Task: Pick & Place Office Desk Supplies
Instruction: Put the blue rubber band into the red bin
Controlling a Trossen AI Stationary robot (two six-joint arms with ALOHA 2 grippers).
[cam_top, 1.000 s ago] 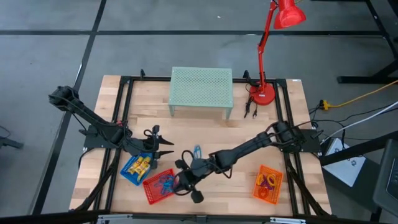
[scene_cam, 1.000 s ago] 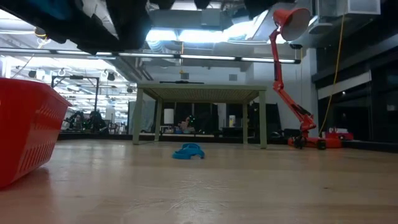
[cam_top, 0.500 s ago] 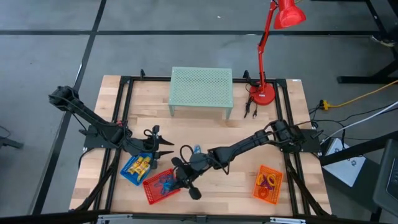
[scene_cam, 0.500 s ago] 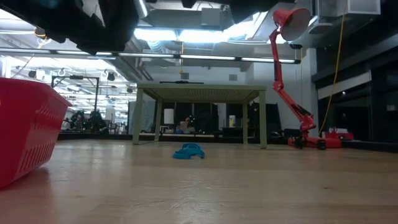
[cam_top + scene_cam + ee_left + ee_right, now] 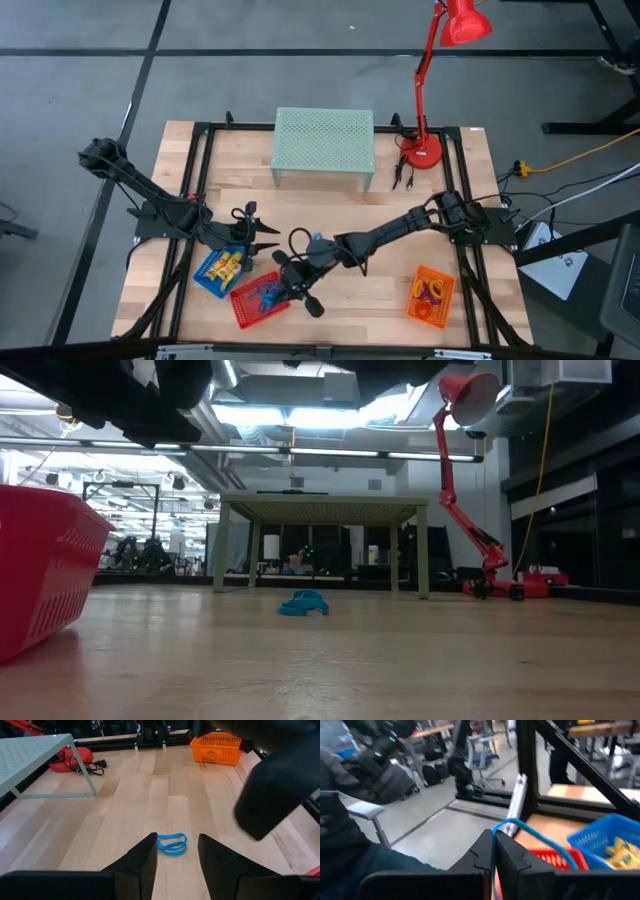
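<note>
Red basket [image 5: 258, 299] is serving as the landmark: the right gripper [image 5: 493, 851] is hovering over its right edge, fingers pinching a blue loop [image 5: 520, 827]. Just left, the blue basket [image 5: 220, 270] is holding yellow pieces [image 5: 228, 264]; the left gripper [image 5: 176, 851], fingers partly open and empty, is waiting there. Beyond, 1 blue rubber band [image 5: 171, 843] is lying loose on the worktop [image 5: 330, 205]. Far right, the orange basket [image 5: 430, 296] is holding rings [image 5: 428, 291]. Sorting seems nearly finished; counts inside baskets are unclear.
</note>
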